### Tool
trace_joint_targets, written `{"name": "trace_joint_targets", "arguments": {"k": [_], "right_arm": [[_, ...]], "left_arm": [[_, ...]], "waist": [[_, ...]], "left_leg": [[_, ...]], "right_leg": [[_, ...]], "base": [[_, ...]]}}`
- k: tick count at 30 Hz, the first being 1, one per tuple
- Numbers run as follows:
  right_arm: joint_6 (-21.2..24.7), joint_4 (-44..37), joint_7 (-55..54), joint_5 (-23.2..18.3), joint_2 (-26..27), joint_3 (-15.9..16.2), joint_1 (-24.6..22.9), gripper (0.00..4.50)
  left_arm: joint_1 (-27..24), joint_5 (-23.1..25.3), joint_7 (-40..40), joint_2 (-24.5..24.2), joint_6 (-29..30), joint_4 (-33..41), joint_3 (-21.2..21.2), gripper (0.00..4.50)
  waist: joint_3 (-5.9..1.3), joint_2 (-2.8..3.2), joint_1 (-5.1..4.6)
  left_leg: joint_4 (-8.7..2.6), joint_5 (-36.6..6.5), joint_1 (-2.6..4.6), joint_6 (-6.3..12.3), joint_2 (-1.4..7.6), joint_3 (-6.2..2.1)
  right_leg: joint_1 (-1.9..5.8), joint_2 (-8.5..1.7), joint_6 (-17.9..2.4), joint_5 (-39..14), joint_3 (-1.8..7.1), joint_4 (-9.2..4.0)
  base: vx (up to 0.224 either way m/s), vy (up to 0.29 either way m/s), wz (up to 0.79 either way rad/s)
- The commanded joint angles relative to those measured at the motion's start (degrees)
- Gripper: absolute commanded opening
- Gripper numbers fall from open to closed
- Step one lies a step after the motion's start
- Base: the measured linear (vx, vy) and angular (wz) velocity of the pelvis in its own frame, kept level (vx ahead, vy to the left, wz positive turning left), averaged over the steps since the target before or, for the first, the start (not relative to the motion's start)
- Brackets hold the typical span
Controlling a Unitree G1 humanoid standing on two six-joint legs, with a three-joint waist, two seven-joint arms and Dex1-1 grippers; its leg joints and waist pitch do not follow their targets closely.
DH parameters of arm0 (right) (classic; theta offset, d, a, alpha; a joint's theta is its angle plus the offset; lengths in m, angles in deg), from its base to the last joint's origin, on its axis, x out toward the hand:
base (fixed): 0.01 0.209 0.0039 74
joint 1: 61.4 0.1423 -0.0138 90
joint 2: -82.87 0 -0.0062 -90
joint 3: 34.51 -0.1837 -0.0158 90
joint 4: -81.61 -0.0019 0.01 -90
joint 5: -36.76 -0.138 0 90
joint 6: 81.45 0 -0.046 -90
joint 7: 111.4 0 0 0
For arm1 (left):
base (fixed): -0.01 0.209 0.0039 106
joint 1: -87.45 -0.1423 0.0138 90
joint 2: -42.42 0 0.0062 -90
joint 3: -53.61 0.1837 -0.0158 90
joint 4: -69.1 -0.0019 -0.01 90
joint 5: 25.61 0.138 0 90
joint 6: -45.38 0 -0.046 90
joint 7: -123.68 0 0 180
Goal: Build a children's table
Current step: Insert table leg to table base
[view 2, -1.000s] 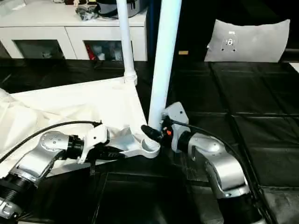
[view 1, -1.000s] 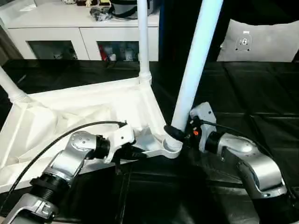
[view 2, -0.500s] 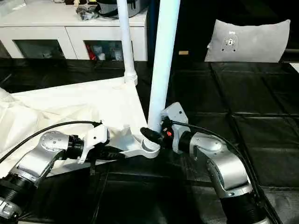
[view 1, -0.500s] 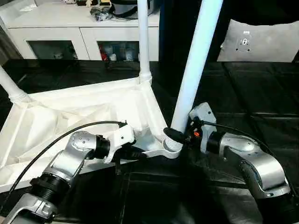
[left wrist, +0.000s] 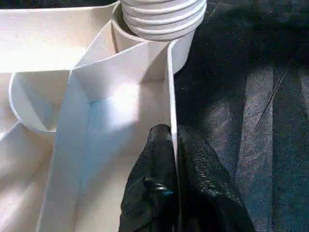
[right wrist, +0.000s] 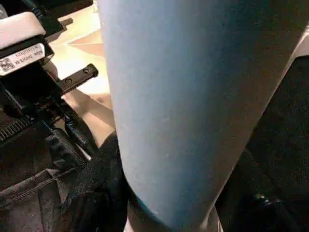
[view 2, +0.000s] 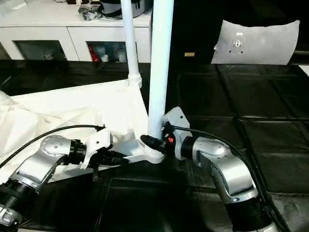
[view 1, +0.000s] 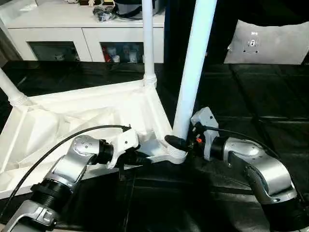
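At the near corner socket [view 1: 176, 155] of the overturned tabletop [view 1: 72, 125], right gripper [view 1: 179, 143] is clamping the leg [view 1: 190, 72]; left gripper [left wrist: 175, 159] is pinching the rim [left wrist: 170, 96].

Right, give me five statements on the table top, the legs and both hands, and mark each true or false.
1. The left hand pinches the table top's rim. True.
2. The right hand grips the near leg just above its corner socket. True.
3. The table top lies right way up. False: it lies upside down, legs pointing up.
4. The far leg lies loose on the floor. False: it stands upright in its socket.
5. A grey-white cushion rests on the white cabinet. False: it is off to the right of the cabinet.
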Motion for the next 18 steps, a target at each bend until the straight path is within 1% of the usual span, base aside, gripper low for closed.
{"name": "trace_joint_targets", "arguments": {"k": [1, 2, 3, 4, 7, 9, 11, 13, 14, 15, 18], "right_arm": [[1.3, 0.6, 0.7, 0.2, -0.5, 2.0, -0.5, 1.91], [1.2, 0.7, 0.7, 0.3, -0.6, 2.0, -0.5, 1.91], [0.6, 1.7, 0.4, 0.9, -0.6, 2.1, -0.4, 1.91], [0.1, 2.5, 0.1, 1.5, -0.6, 2.2, -0.2, 1.91], [-0.6, 4.0, -0.6, 2.3, -0.3, 2.2, 0.1, 1.91], [-0.7, 4.5, -0.9, 2.4, -0.2, 2.1, 0.2, 1.91], [-2.0, 6.3, -1.5, 3.6, -0.1, 2.2, 0.2, 1.91], [-3.4, 7.4, -2.0, 4.8, -0.2, 2.5, 0.3, 1.91], [-3.4, 7.4, -1.8, 4.6, 0.0, 2.5, 0.2, 1.91], [-3.4, 7.4, -1.8, 4.6, 0.0, 2.5, 0.2, 1.91], [-3.4, 6.9, -0.6, 4.1, 0.1, 3.3, 0.1, 1.91]], "left_arm": [[0.6, -0.2, 0.7, -0.3, -0.5, -0.8, -0.6, 0.0], [0.6, -0.2, 0.7, -0.3, -0.5, -0.8, -0.6, 0.0], [0.7, -0.3, 0.7, -0.3, -0.6, -0.9, -0.6, 0.0], [0.8, -0.3, 0.7, -0.3, -0.6, -0.9, -0.7, 0.0], [0.9, -0.2, 0.9, -0.5, -0.6, -0.9, -0.8, 0.0], [0.9, -0.2, 0.9, -0.5, -0.6, -0.9, -0.8, 0.0], [1.0, -0.1, 1.1, -0.6, -0.7, -0.9, -0.7, 0.0], [1.0, -0.1, 1.1, -0.7, -0.7, -0.9, -0.7, 0.0], [1.0, -0.2, 1.2, -0.8, -0.6, -0.7, -0.7, 0.0], [1.0, -0.2, 1.2, -0.8, -0.6, -0.7, -0.7, 0.0], [0.9, -0.1, 1.3, -1.0, -0.7, -0.6, -0.8, 0.0]], "waist": [[-2.48, -1.22, 0.07], [-2.5, -1.24, 0.06], [-2.52, -1.08, 0.12], [-2.5, -1.14, 0.07], [-2.4, -0.97, -0.01], [-2.43, -1.04, -0.01], [-2.48, -0.81, 0.03], [-2.44, -0.92, -0.01], [-2.41, -0.71, 0.04], [-2.4, -0.79, -0.03], [-2.39, -0.74, -0.12]], "left_leg": [[-4.41, -9.2, 0.26, 0.73, 3.54, -1.3], [-4.37, -9.1, 0.28, 0.75, 3.51, -1.28], [-4.34, -9.0, 0.27, 0.73, 3.5, -1.29], [-4.34, -9.1, 0.24, 0.7, 3.5, -1.26], [-4.48, -10.1, 0.35, 0.36, 3.51, -1.31], [-4.47, -10.2, 0.39, 0.31, 3.52, -1.32], [-4.4, -10.1, 0.33, 0.17, 3.5, -1.33], [-4.48, -10.2, 0.24, 0.22, 3.48, -1.34], [-4.53, -10.5, 0.29, 0.15, 3.5, -1.38], [-4.52, -10.7, 0.3, 0.14, 3.49, -1.35], [-4.62, -11.4, 0.33, 0.02, 3.55, -1.43]], "right_leg": [[1.92, -5.01, -9.5, -14.0, 3.14, -5.32], [1.9, -4.99, -9.5, -13.8, 3.15, -5.32], [1.92, -5.04, -9.6, -13.4, 3.18, -5.29], [1.91, -5.03, -9.7, -13.4, 3.18, -5.32], [1.81, -5.01, -9.8, -14.6, 3.13, -5.43], [1.83, -5.01, -9.8, -14.7, 3.16, -5.43], [1.84, -5.05, -10.0, -14.2, 3.18, -5.38], [1.93, -5.0, -10.0, -13.8, 3.14, -5.37], [1.89, -5.01, -9.9, -14.0, 3.14, -5.37], [1.88, -4.98, -9.9, -14.2, 3.15, -5.44], [1.87, -4.98, -9.8, -15.0, 3.15, -5.5]], "base": [[0.0, 0.0, 0.0], [0.0, 0.0, 0.0], [0.0, 0.0, 0.0], [0.0, 0.0, 0.0], [0.0, 0.0, 0.0], [0.0, 0.0, 0.0], [0.0, 0.0, 0.0], [0.0, 0.0, 0.0], [0.0, 0.0, 0.0], [0.0, 0.0, 0.0], [0.0, 0.0, 0.0]]}}
